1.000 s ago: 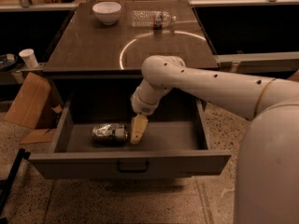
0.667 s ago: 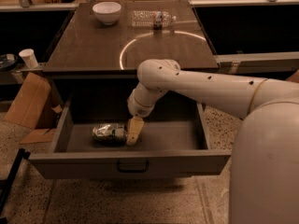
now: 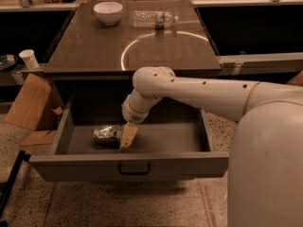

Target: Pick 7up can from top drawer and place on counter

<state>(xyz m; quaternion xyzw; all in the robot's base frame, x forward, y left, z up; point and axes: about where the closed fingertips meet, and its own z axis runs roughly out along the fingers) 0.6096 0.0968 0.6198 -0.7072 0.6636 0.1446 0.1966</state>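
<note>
Camera view: speckled floor (image 3: 94, 205) up front, then the top drawer (image 3: 71, 167) standing open, dark bar handle (image 3: 134, 168) centred. Inside, the 7up can (image 3: 106, 135) lies on its side, left of centre, with the gripper (image 3: 128, 137) right against its right end; gripping or not, I cannot tell. Beyond, the glossy brown counter (image 3: 90, 51) carries a white bowl (image 3: 108, 12) and a clear plastic bottle (image 3: 154, 19).

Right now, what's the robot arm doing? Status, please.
Gripper down in open top drawer, at right end of 7up can. Can on its side, not lifted. Bowl and bottle at far edge of counter, out of the way.
</note>
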